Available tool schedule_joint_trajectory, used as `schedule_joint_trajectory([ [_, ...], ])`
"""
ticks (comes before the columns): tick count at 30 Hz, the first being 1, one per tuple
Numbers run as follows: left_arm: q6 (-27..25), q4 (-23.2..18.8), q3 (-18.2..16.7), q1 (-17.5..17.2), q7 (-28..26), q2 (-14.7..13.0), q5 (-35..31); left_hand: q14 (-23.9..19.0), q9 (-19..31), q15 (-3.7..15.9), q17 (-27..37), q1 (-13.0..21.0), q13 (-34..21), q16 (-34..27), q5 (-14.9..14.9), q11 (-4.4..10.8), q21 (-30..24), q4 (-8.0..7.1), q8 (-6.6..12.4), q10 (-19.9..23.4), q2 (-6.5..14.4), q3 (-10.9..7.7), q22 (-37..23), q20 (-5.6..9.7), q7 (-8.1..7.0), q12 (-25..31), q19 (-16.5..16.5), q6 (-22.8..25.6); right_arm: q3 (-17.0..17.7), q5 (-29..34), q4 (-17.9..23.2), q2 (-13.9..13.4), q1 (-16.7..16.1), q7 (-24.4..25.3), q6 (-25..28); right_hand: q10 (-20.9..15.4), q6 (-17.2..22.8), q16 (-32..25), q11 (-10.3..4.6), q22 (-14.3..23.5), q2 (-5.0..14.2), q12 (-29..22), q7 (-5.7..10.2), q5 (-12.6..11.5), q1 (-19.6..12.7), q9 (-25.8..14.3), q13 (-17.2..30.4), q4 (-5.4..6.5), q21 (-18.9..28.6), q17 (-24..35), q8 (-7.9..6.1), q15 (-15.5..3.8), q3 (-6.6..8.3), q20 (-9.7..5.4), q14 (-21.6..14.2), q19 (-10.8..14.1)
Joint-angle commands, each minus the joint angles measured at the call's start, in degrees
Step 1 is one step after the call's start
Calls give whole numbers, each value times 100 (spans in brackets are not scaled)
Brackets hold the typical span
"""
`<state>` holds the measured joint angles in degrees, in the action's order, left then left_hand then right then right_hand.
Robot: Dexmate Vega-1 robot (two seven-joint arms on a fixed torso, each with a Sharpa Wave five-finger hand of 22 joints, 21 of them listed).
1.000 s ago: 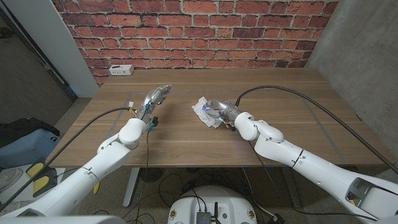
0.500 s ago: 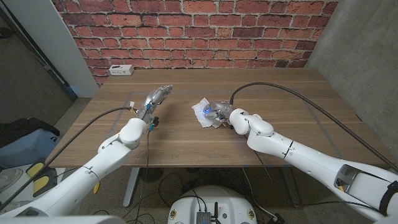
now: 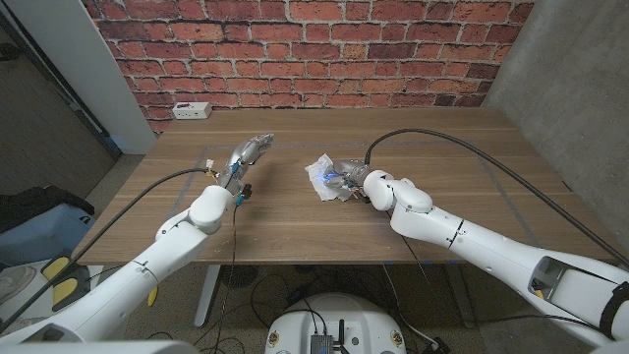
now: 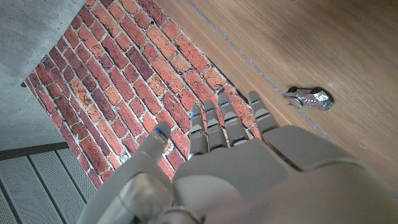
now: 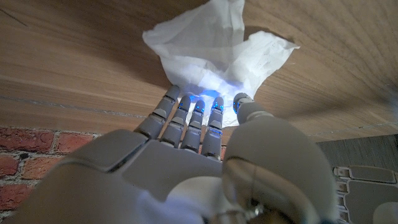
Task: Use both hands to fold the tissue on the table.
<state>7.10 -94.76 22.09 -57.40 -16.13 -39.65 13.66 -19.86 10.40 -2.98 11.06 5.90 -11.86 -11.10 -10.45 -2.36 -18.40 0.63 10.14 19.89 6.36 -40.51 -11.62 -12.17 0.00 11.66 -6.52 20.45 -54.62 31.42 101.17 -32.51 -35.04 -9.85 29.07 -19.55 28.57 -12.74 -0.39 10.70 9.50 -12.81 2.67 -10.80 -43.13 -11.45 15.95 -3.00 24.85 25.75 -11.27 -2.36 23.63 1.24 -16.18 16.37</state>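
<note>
The right hand (image 3: 351, 179) is reaching into the crumpled tissue (image 3: 323, 173) mid-counter, fingers (image 5: 198, 112) apparently touching its edge to flatten it; the left hand (image 3: 248, 151) is waiting nearer the far-left corner, fingers straight and empty.

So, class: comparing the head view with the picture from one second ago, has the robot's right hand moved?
Yes. The right hand has moved down onto the tissue, with hardly any shift sideways.
</note>
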Motion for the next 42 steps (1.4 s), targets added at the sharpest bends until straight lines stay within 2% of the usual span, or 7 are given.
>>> schedule_joint_trajectory([
  [1, 50, 8, 22, -8, -8, -6, -24, 24, 16, 23, 11, -54, -33, -12, 10, 19, 18, -3, 18, -5, 47, -30, -8, -10, 22, 5, 57, -20, 208, -63, -11, 91, -203, 1133, -451, 3, 56, -27, -47, 7, 31, 19, 18, 9, 36, -8, -8, -26, -9, 6, -32, -317, -11, -12, -27, 0],
  [16, 20, -182, -35, -185, -84, -100, -79, 28, 15, 30, 5, -52, -35, -14, 10, 19, 24, 7, 33, -16, 40, -37, -10, -10, 15, 14, 59, -26, -86, -114, -780, 483, 373, 758, -657, 123, -159, 9, -48, 5, 39, 82, 62, 13, 92, -8, -43, -33, -47, -30, 44, -303, -75, -36, 146, -63],
  [25, -20, -291, -62, -277, -123, -143, -113, 31, 14, 29, 2, -52, -36, -16, 11, 22, 29, 15, 38, -26, 30, -36, -11, -10, 7, 17, 64, -32, -230, -138, -1147, 657, 610, 591, -529, 138, -219, 10, -67, 3, 56, 90, 40, 16, 153, -7, -59, -1, -69, -38, 52, -283, -113, -55, 199, -101],
  [27, -19, -299, -64, -284, -122, -145, -116, 32, 14, 31, 2, -52, -36, -16, 11, 22, 31, 16, 40, -23, 29, -37, -11, -11, 9, 19, 69, -30, -260, -152, -1211, 688, 647, 551, -465, 123, -241, 18, 47, 2, 50, 85, 25, 14, 171, -7, -67, 0, -78, -52, 53, -229, -126, -61, 225, -114],
  [30, -32, -312, -66, -293, -129, -146, -125, 33, 14, 29, 2, -54, -36, -17, 12, 22, 33, 16, 42, -29, 27, -35, -11, -11, 16, 18, 72, -29, -292, -190, -1253, 701, 685, 496, -405, 117, -266, 16, 129, 2, 52, 84, 9, 13, 189, -6, -74, 6, -81, -59, 55, -188, -138, -59, 234, -113],
  [36, -92, -342, -56, -291, -109, -172, -148, 32, 14, 31, 3, -56, -36, -21, 12, 21, 39, 18, 46, -34, 25, -35, -11, -11, 14, 21, 79, -32, -372, -300, -1347, 704, 786, 262, -258, 119, -273, 9, 106, 1, 50, 85, -10, 11, 206, -6, -83, 6, -91, -71, 49, -177, -153, -36, 232, -126],
  [42, -187, -359, -18, -228, -44, -212, -191, 37, 14, 32, 2, -56, -36, -21, 12, 26, 42, 22, 51, -24, 23, -35, -12, -11, 20, 29, 84, -28, -444, -389, -1342, 675, 855, 83, -137, 91, -274, -6, 156, 1, 53, 75, -15, 8, 222, -5, -92, 7, -88, -83, 41, -161, -164, -13, 206, -109],
])
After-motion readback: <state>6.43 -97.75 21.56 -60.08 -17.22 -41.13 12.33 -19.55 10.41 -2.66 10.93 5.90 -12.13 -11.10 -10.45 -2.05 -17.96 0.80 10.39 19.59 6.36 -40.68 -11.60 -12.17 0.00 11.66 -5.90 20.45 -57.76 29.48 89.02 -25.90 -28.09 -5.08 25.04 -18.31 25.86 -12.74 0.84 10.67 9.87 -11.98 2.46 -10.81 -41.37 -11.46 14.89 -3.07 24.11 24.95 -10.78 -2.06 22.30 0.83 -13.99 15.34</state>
